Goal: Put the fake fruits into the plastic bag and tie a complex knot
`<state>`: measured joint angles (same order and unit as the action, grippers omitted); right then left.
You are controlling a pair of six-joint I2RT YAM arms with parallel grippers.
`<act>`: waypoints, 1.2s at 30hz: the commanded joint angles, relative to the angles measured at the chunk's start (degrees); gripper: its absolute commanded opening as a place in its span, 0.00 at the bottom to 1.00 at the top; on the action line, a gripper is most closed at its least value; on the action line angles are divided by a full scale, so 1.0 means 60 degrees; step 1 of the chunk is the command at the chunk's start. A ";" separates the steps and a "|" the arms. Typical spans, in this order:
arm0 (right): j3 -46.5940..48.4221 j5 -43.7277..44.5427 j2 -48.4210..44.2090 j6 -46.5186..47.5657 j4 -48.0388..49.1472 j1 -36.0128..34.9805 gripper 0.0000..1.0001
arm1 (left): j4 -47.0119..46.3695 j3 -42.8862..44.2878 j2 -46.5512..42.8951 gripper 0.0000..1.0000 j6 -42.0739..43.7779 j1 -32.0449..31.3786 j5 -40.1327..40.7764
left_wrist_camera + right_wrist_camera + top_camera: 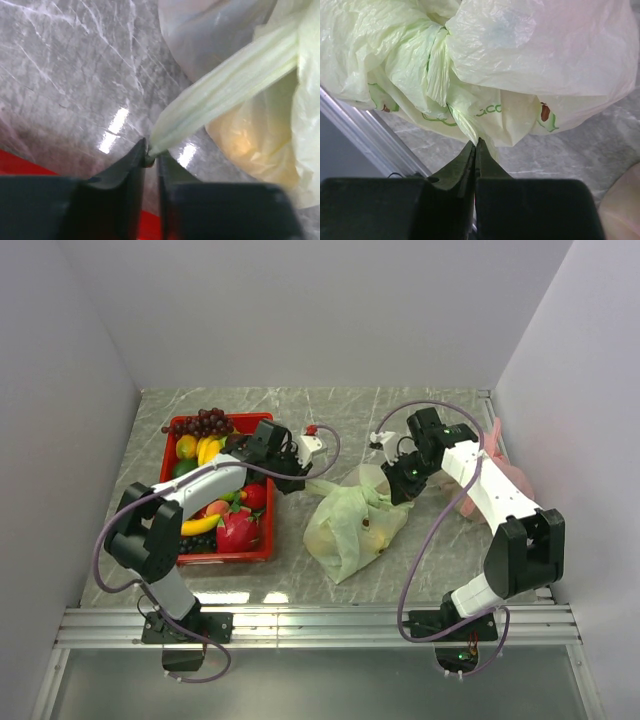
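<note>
Your red plastic crate (225, 560) of glossy fake fruits (237, 530) sits beside the left arm. The pale-green translucent plastic bag (350, 530) lies between the tools: left tool (151, 159) pinches its handle strip (230, 85), right tool (476, 145) is pressed together on its film

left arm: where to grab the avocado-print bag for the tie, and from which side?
Tip of the bunched handle loop, approached from the robot's left. It is gathered into a narrow rope, easy to pinch, and stretches leftward off the bag. The left gripper is pinched there.
</note>
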<state>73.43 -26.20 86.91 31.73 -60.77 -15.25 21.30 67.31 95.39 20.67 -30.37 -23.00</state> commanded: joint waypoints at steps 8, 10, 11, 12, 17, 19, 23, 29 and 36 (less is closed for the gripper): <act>-0.0694 0.2180 -0.1345 -0.0278 0.0783 0.0036 0.00 | -0.0489 -0.0246 -0.0311 0.00 -0.1247 0.0271 0.2426; -0.0826 0.2431 -0.1652 -0.0219 0.0696 0.0196 0.00 | -0.0167 -0.0363 -0.0503 0.00 -0.1102 0.0564 0.2983; -0.0856 0.2563 -0.1755 -0.0147 0.0579 0.0444 0.00 | -0.0079 -0.0407 -0.0765 0.00 -0.1028 0.0695 0.3100; -0.0885 0.2753 -0.1858 0.0028 0.0506 0.0620 0.00 | 0.0023 -0.0480 -0.0912 0.00 -0.0955 0.0827 0.3232; -0.1032 0.3267 -0.2400 0.0951 0.0051 0.2025 0.00 | 0.0770 -0.0481 -0.1952 0.00 -0.0135 0.1809 0.3263; -0.1076 0.3413 -0.2503 0.1391 -0.0022 0.2496 0.00 | 0.1004 -0.0437 -0.2173 0.00 0.0128 0.2057 0.3335; -0.1894 0.3808 -0.2694 0.1948 0.0429 0.3273 0.00 | 0.1152 -0.0684 -0.2379 0.00 0.0393 0.2424 0.3453; -0.2440 0.2906 -0.2284 0.1731 0.0522 0.3187 0.00 | 0.0918 -0.1038 -0.2013 0.00 0.0365 0.2967 0.2942; -0.0258 0.0822 -0.1553 -0.0276 0.0109 0.0814 0.00 | 0.0991 0.0528 -0.1764 0.00 -0.0821 0.2471 0.0934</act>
<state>66.54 -28.69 76.69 34.26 -54.30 -8.43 25.17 65.21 85.12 16.12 -18.11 -26.35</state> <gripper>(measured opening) 0.007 0.015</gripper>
